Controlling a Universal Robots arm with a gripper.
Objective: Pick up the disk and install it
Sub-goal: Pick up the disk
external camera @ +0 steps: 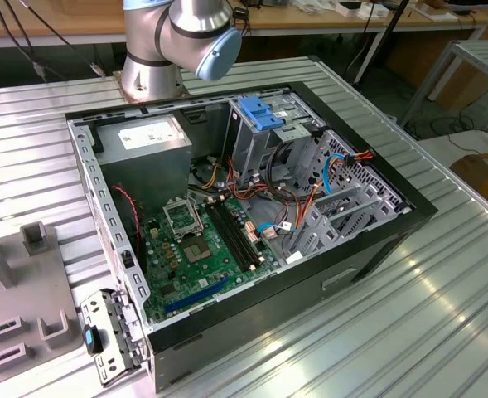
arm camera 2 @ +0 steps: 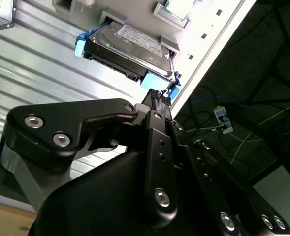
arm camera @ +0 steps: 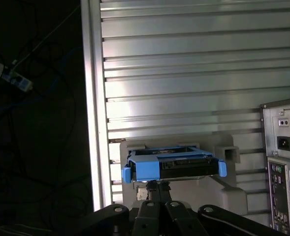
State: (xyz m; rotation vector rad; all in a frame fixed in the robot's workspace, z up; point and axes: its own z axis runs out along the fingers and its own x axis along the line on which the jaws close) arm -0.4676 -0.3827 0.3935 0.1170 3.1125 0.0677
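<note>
The disk (arm camera 2: pixel 127 44) lay in a grey holder (arm camera: pixel 228 189) on the ribbed table (arm camera: pixel 184 73), near the table's edge. The gripper (arm camera 2: pixel 158 97), jaws together, hung just beside the disk's blue rail. The open computer case (external camera: pixel 351 274) stood nearby.

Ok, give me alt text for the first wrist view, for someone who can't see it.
A grey disk framed by blue rails sits in a pale holder on a ribbed metal table, with the black gripper close to its blue front rail. The back panel of a computer case stands nearby on the table.
</note>
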